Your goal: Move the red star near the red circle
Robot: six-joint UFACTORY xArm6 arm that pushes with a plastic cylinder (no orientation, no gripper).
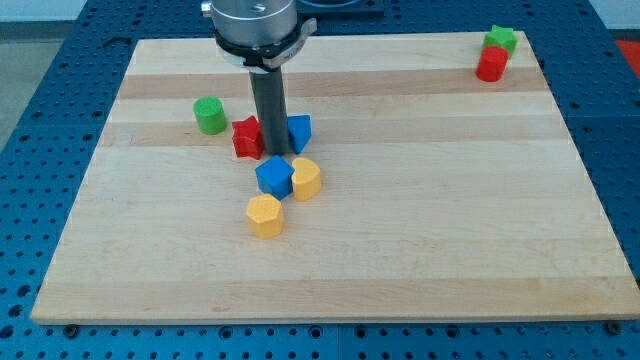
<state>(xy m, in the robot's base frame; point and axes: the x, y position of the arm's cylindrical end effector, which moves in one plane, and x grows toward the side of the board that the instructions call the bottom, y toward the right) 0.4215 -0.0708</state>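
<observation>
- My tip rests on the wooden table between the red star and a blue block, touching the star.
- The red circle sits far off at the view's top right, beside a green block.
- No jaws: a bare rod.

Pale wooden board with smooth matt grain, matt red star, dark matt rod

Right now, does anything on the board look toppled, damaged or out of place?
Nothing stands out. My tip sits between the red star and a blue block; the red circle is at the view's top right beside a green block.
</observation>
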